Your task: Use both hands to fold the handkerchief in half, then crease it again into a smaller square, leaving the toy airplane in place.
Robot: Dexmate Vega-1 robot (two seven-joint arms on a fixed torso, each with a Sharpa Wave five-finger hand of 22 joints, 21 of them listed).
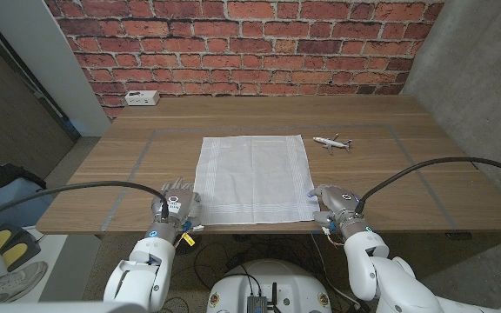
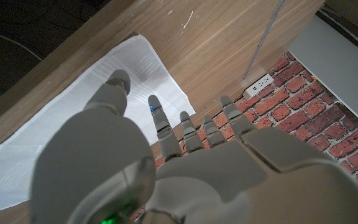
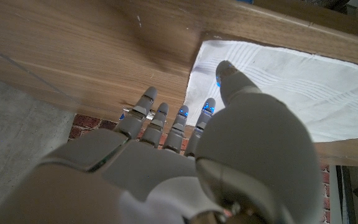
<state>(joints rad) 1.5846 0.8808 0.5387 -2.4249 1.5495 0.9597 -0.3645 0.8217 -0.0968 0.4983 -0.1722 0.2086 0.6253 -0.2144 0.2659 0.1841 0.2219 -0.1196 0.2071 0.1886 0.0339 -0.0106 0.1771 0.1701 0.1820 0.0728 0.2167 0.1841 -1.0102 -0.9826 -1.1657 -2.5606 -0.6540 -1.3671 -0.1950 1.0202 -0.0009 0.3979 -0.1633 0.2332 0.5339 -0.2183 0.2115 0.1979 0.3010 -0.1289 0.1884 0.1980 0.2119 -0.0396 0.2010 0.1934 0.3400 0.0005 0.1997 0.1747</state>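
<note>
On the wooden table, going from left to right, the left hand is hovering just beside the near left corner of the white, faintly striped cloth handkerchief, its fingers spread apart and holding nothing. The left wrist view is showing those fingers reaching over the handkerchief's edge. The cloth itself is lying flat and fully unfolded in the middle of the table, square to the near edge. At its near right corner, the right hand is waiting in the same way, fingers apart and empty, with the thumb tip poised over the corner of the fabric. The small white toy airplane is sitting on bare wood just beyond the far right corner, apart from the cloth.

The handkerchief is likely to handle as light, limp and thin (it will sag and slide rather than keep a shape), so pinching each near corner looks the sensible hold.
</note>
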